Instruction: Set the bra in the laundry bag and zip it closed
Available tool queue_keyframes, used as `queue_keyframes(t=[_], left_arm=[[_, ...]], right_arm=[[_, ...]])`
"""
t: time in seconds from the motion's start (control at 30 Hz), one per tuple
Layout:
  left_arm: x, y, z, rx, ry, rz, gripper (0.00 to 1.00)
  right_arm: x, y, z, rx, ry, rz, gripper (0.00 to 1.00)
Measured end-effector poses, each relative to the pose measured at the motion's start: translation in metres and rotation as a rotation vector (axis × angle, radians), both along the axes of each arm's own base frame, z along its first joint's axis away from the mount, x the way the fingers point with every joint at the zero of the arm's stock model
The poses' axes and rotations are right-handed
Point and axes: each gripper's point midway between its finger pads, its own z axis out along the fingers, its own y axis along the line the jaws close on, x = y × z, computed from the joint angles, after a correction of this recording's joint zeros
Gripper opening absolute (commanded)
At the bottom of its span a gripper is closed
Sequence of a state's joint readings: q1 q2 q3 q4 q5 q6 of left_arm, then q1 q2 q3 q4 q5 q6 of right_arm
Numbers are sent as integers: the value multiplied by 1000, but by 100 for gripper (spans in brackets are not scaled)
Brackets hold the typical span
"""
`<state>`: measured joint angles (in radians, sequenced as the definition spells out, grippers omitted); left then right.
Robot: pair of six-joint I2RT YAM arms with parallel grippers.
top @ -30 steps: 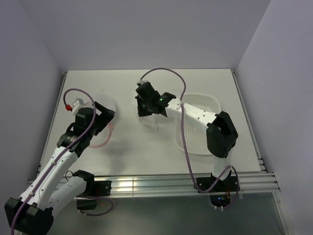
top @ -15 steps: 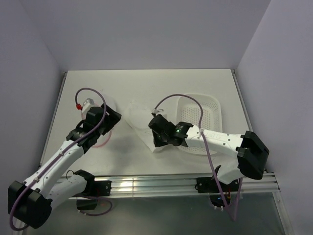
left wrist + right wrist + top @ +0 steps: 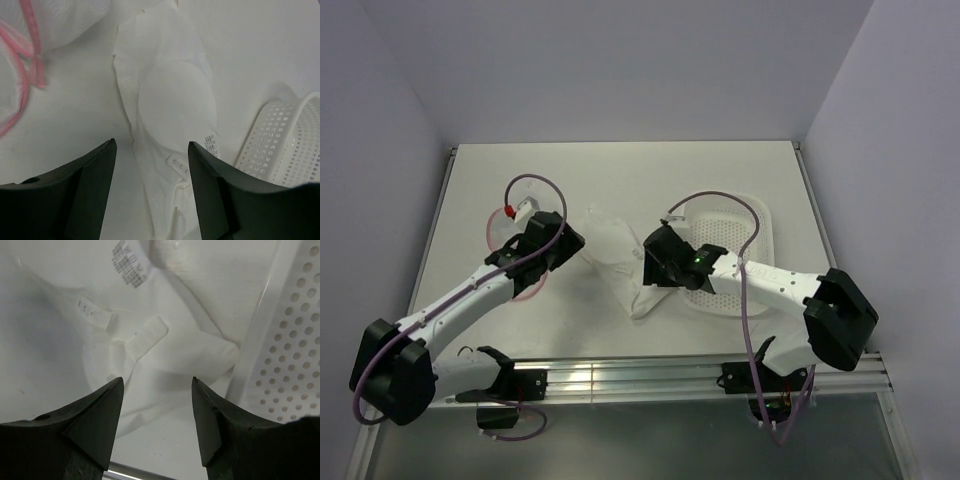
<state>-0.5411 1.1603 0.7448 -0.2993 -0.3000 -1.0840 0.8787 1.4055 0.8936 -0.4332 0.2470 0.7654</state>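
The white bra (image 3: 616,256) lies stretched out flat on the table between my two grippers, free of both. In the left wrist view its rounded cup (image 3: 172,100) sits just beyond my open left gripper (image 3: 152,145), whose fingers are empty. My right gripper (image 3: 157,382) is open too, hovering over the bra's strap end (image 3: 145,340) with nothing in it. The mesh laundry bag (image 3: 500,226) with pink trim lies at the left, partly hidden under my left arm; its pink rim (image 3: 34,70) shows left of the bra. From above, the left gripper (image 3: 570,240) and right gripper (image 3: 656,270) flank the bra.
A white perforated basket (image 3: 740,222) stands right of the bra, its wall close to my right fingers (image 3: 292,340) and visible in the left wrist view (image 3: 285,145). The table's metal front rail (image 3: 640,372) runs near the bra's lower end.
My right gripper carried the bra down towards the near edge and opened, leaving it lying on the table. My left arm swung right, from the bag towards the bra, its jaws narrowing somewhat.
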Motion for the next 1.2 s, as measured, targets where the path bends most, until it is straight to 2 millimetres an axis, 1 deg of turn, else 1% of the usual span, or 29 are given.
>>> queue_keyframes(t=[0.07,0.17,0.23,0.3,0.33,0.47,0.53,0.67,0.73,0.8,0.9,1.0,1.1,1.2], left_arm=[[7,-6,0,15,4,-6,66],[18,-14,0,38,9,-14,68],[25,-16,-1,56,12,-12,68],[33,-19,-3,75,15,-7,69],[36,-19,-4,84,17,-5,69],[48,-17,-13,152,37,7,72],[54,-15,-16,192,42,13,75],[62,-11,-23,258,45,12,79],[62,-10,-30,286,60,0,78],[63,-11,-41,309,76,-21,78],[62,-15,-55,315,90,-63,77],[55,-18,-68,306,98,-105,77],[46,-19,-82,298,111,-139,77],[41,-21,-90,281,113,-158,75]], right_arm=[[8,-7,-4,3,7,-42,64],[15,-21,-11,7,18,-99,64],[16,-34,-18,0,31,-133,64],[13,-53,-27,-16,48,-171,64],[13,-60,-28,-21,52,-187,64],[13,-82,-27,-17,45,-242,64],[11,-88,-22,-3,37,-253,64],[5,-79,-5,84,17,-235,66],[-1,-70,1,136,12,-218,66],[-10,-59,2,184,19,-193,67],[-25,-46,-6,234,52,-169,68],[-40,-37,-20,275,95,-163,70],[-48,-30,-31,328,120,-176,72],[-52,-25,-39,380,131,-196,73]])
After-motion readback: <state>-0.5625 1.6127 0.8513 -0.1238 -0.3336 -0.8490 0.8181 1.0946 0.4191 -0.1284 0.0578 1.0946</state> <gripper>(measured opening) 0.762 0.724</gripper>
